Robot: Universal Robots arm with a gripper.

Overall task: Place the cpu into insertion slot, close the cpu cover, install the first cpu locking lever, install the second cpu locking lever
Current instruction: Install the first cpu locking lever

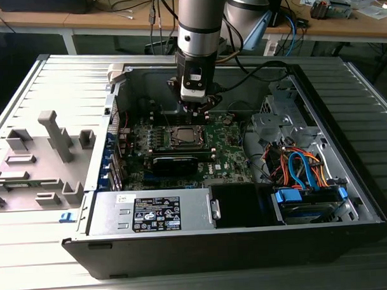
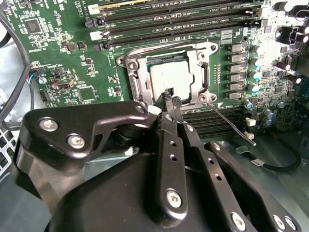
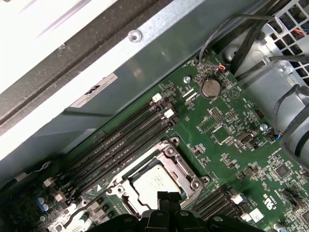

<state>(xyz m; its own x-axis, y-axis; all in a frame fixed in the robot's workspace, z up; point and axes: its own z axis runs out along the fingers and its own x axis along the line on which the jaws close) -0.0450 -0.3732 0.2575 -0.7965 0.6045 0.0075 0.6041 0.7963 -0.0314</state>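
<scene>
Exterior view, computer case [image 1: 203,249]: lies open; holds a green circuit board [image 1: 228,150], a grey power supply [image 1: 151,213] and a drive bay with blue and orange cables [image 1: 302,166].
Insertion slot [image 1: 184,138]: near the middle of the board, under the gripper [image 1: 198,108].
Slot contents: the cpu [image 2: 171,79] lies flat inside, its pale face showing.
Cpu cover [image 2: 140,79]: down flat around the cpu, which shows through its window.
Lever [image 2: 231,123]: a thin metal rod slants away from one slot corner across the memory slots.
Jaws: pressed together in both wrist views, nothing seen between them.
Cpu against jaws: the fingertips [image 3: 161,195] hang at the cover's edge, the cpu just beyond; whether they touch, I cannot tell.
</scene>
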